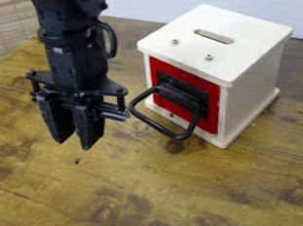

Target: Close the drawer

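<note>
red-fronted drawer (188, 90) just to the right of the black claw (72, 142)

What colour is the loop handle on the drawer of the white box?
Black, a rounded loop handle; the camera view shows it best.

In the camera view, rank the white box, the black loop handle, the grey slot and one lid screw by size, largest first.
1. White box
2. Black loop handle
3. Grey slot
4. Lid screw

The two lid screws look alike in size, so either would come last.
</note>
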Action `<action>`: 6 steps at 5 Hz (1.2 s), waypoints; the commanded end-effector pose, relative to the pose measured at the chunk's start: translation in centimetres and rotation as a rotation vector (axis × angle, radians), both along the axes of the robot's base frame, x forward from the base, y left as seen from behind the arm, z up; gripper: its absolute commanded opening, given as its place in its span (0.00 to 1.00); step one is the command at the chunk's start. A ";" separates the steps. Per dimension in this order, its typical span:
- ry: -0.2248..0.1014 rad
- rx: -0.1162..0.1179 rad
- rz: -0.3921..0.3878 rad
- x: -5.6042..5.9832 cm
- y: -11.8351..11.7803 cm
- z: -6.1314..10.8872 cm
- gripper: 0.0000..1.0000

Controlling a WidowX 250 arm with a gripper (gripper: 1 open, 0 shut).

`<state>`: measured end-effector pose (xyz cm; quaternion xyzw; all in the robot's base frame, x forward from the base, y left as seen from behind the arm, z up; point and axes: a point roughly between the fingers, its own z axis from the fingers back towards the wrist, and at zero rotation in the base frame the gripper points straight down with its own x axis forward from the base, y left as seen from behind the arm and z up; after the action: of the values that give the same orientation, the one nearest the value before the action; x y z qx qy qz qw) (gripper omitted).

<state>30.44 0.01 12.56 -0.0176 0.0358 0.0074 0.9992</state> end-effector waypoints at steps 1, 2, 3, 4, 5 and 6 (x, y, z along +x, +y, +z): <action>-0.054 -0.003 0.022 0.9 0.7 1.5 0.00; -0.053 -0.004 0.024 0.9 0.6 1.4 0.00; -0.051 -0.004 0.027 0.9 0.7 1.4 0.00; -0.050 -0.005 0.029 0.9 0.7 1.3 0.00; -0.048 -0.006 0.029 0.9 0.6 1.3 0.00; -0.048 -0.005 0.028 0.9 0.7 1.2 0.00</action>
<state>30.58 -0.03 12.33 -0.0206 0.0396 0.0113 0.9989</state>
